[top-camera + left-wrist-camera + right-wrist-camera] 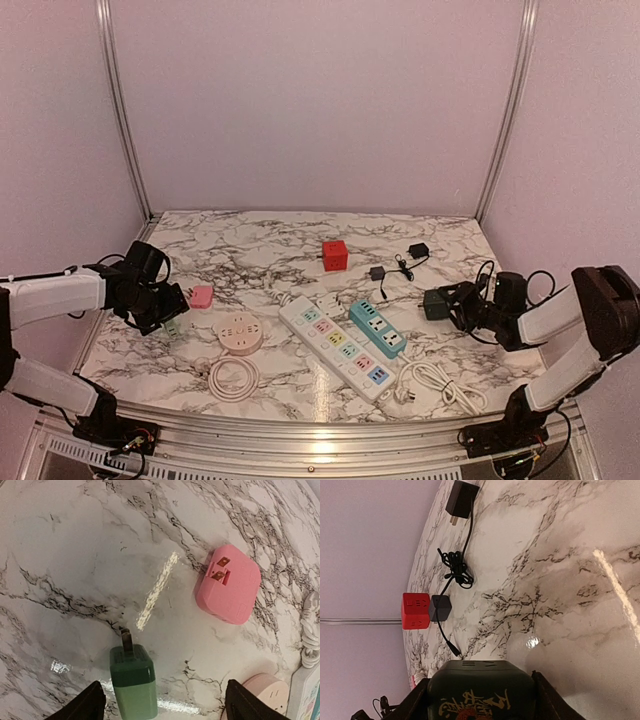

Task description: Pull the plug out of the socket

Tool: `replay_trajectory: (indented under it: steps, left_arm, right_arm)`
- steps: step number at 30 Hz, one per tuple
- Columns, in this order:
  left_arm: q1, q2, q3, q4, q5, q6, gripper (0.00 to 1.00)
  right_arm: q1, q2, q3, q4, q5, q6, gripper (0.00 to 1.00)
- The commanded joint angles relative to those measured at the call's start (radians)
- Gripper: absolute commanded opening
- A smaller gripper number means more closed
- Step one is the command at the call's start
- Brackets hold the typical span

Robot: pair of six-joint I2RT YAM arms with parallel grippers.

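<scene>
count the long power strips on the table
2: the white power strip lies diagonally mid-table; the shorter blue power strip lies right beside it, on its right. None seems hidden.

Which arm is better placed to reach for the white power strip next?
Left, probably: the left gripper is open, the green plug lying free on the table; the right gripper is occupied, clamped on a dark adapter.

Table (250, 250): white marble top with grey-black veining, filling the lower half of my top view.
Front rail (320, 445): ribbed aluminium along the bottom edge.
Back wall (320, 100): plain, pale pink-grey, upper centre.
Side panels: left wall (50, 130) and right wall (590, 130), same finish.
Corner uprights: left post (122, 110) and right post (508, 110), metal.
Light: a bright streak of glare (157, 590) on the marble, centre of my left wrist view.
</scene>
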Motion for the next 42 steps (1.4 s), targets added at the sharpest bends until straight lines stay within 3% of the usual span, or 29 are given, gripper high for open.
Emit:
replay_trajectory:
  steps: [1, 7, 13, 19, 27, 41, 42]
  left_arm:
    - [0.005, -0.046, 0.068, -0.048, 0.014, 0.055, 0.87]
    - [0.005, -0.067, 0.128, -0.066, 0.037, 0.096, 0.93]
    - [0.004, -0.083, 0.171, -0.078, 0.065, 0.126, 0.97]
    - [0.004, -0.09, 0.185, -0.076, 0.085, 0.147, 0.99]
    - [0.004, -0.095, 0.194, -0.068, 0.12, 0.167, 0.99]
    - [0.002, -0.105, 0.201, -0.055, 0.139, 0.191, 0.99]
    - [0.0, -0.106, 0.203, -0.054, 0.139, 0.193, 0.99]
  right_arm:
    - [-0.008, 0.026, -0.001, 0.036, 0.011, -0.027, 0.13]
    - [-0.007, 0.04, -0.007, 0.029, 0.017, -0.031, 0.2]
    - [-0.008, 0.019, -0.008, -0.021, 0.041, -0.048, 0.37]
    - [-0.008, -0.02, 0.011, -0.118, 0.073, -0.082, 0.48]
    - [-0.007, -0.067, 0.041, -0.234, 0.11, -0.132, 0.75]
    - [-0.007, -0.145, 0.128, -0.468, 0.196, -0.266, 0.89]
    - [-0.008, -0.16, 0.138, -0.491, 0.209, -0.278, 0.93]
